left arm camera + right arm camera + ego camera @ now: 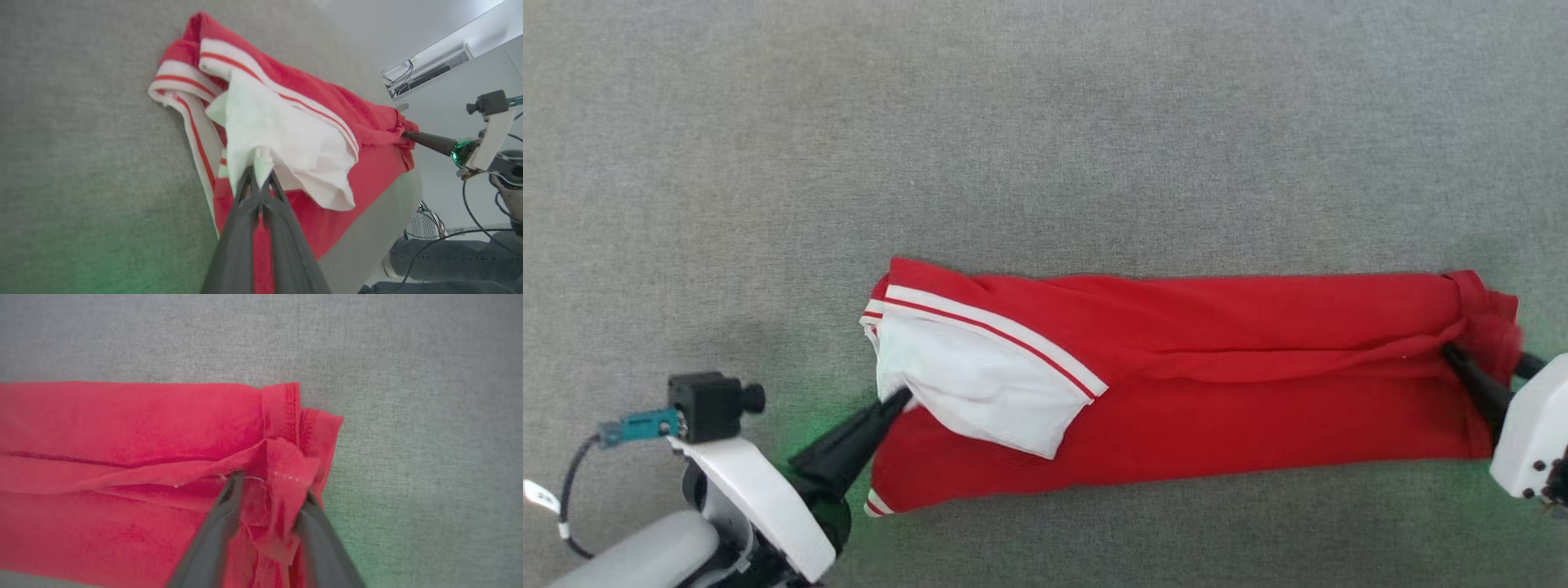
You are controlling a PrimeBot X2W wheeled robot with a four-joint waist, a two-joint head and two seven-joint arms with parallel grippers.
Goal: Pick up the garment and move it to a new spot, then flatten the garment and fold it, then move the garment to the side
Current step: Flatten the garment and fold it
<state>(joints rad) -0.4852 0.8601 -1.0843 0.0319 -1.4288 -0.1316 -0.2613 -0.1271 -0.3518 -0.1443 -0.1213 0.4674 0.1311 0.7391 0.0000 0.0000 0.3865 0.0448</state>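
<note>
On the grey desk (1045,122) in front of you, the garment (1176,384) lies as one long red band running left to right, its white sleeve (980,384) flopped across the left end. I'd call this the folding step: the lengthwise fold looks laid, and the crosswise fold is not yet made. Your left fingers (260,179) are pinched tight on a tuft of that white sleeve. Your right fingers (1462,363) stand parted at the bunched hem (286,416), with a loose flap of red cloth hanging between them — nothing there looks clamped. The next move likely calls for carrying one end over onto the other, so you'd want a firm pinch through every layer at the corner you lift, low and square, or the band will skew. For room, there's plenty of bare desk beyond the far long edge and off to the left. The hem end is tighter — from the left wrist the desk's edge falls away just past it, with a person's legs (449,253) beyond. Better to fold towards the left and slide the bundle away from that edge.
</note>
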